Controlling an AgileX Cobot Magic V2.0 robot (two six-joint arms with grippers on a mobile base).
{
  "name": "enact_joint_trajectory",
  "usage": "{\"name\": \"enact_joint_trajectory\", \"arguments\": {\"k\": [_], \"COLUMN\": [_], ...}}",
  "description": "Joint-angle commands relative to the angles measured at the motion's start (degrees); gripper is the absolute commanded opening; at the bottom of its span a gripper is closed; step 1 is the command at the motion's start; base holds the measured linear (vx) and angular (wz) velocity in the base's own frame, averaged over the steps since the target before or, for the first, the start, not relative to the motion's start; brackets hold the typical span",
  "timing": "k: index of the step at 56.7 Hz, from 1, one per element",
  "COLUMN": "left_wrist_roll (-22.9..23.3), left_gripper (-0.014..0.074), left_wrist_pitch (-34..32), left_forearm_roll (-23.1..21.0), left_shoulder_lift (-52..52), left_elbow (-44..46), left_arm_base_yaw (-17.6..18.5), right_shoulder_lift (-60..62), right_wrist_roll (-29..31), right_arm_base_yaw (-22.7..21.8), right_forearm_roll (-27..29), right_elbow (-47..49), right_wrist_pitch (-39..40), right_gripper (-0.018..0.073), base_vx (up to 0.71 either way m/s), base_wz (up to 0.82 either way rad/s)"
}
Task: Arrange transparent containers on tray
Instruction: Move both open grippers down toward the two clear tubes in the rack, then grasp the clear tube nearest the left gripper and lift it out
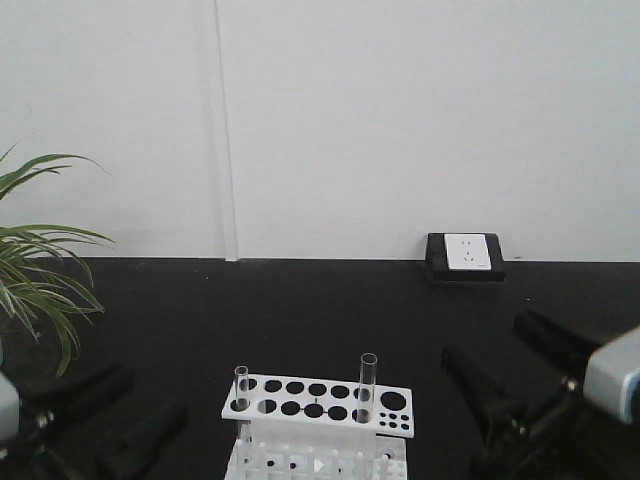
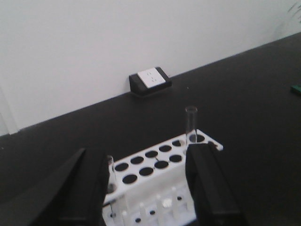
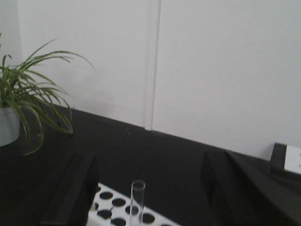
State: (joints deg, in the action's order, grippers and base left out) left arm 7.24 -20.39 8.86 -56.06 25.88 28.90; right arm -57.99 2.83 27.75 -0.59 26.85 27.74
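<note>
Two clear glass tubes stand upright in a white rack with rows of round holes, set on the black surface. The shorter tube is thin, open at its rim, and sits at the rack's left end. The taller tube is wider, also open-rimmed, and rises toward the right end, several holes away from the first. Both are so transparent that the dark surface shows through them, and their bottoms are hidden inside the rack. The left gripper hangs low to the left of the rack with its black jaws spread wide, apart from the glass. In its wrist view the shorter tube stands just beside the inner edge of the left finger, while the taller tube rises beyond the other finger. The right gripper sits to the right of the rack, its jaws likewise spread and clear of both tubes. Its wrist view shows one tube upright between the parted fingers; which one, I cannot tell. A potted plant stands at the far left, and a socket box lies by the white wall.
</note>
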Motion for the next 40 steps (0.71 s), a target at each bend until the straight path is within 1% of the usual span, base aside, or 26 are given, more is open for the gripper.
{"name": "enact_joint_trajectory", "arguments": {"k": [1,5,10,12,15,20,22,25,29,34,40], "left_wrist_roll": [0.7,0.5,-0.2,-0.8,-2.0,-4.4,-4.6,-4.4,-4.4,-4.4,-4.5], "left_gripper": [0.0480,0.0480,0.0480,0.0480,0.0480,0.0480,0.0480,0.0480,0.0480,0.0480,0.0480], "left_wrist_pitch": [-14.1,-20.4,-24.2,-25.8,-28.7,-33.1,-34.6,-35.4,-34.4,-33.8,-33.7], "left_forearm_roll": [-0.4,-0.4,-0.5,-1.5,-4.0,-11.2,-13.6,-15.2,-14.9,-12.9,-13.0], "left_shoulder_lift": [-0.6,-3.6,-9.3,-11.8,-16.2,-23.7,-26.4,-29.8,-33.8,-38.1,-41.7], "left_elbow": [-3.9,-6.4,-5.9,-5.1,-3.5,0.1,1.6,4.1,8.2,12.5,16.4], "left_arm_base_yaw": [0.5,0.5,0.2,-0.1,-0.5,-0.6,-0.6,-0.6,-0.6,-0.6,-0.6], "right_shoulder_lift": [0.9,0.9,0.9,0.9,0.9,0.9,0.9,0.9,0.9,0.9,0.9], "right_wrist_roll": [-2.0,-2.8,-2.8,-2.8,-2.8,-2.4,-2.4,-2.4,-2.4,-2.4,-2.2], "right_arm_base_yaw": [0.3,0.3,0.2,0.2,0.2,0.2,0.2,0.2,0.2,0.2,0.2], "right_forearm_roll": [-0.6,-0.6,-0.6,-0.5,-0.5,0.1,0.6,0.6,0.6,0.6,0.6], "right_elbow": [-3.0,-5.4,-6.4,-6.4,-6.4,-6.4,-6.4,-6.4,-6.4,-6.4,-6.4], "right_wrist_pitch": [9.5,12.2,14.2,15.1,16.5,17.5,17.5,17.5,17.5,17.5,17.5], "right_gripper": [0.0513,0.0513,0.0513,0.0513,0.0513,0.0513,0.0513,0.0513,0.0513,0.0513,0.0513], "base_vx": [0.00,0.00,0.00,0.00,0.00,0.00,0.00,0.00,0.00,0.00,0.00], "base_wz": [0.00,0.00,0.00,0.00,0.00,0.00,0.00,0.00,0.00,0.00,0.00]}}
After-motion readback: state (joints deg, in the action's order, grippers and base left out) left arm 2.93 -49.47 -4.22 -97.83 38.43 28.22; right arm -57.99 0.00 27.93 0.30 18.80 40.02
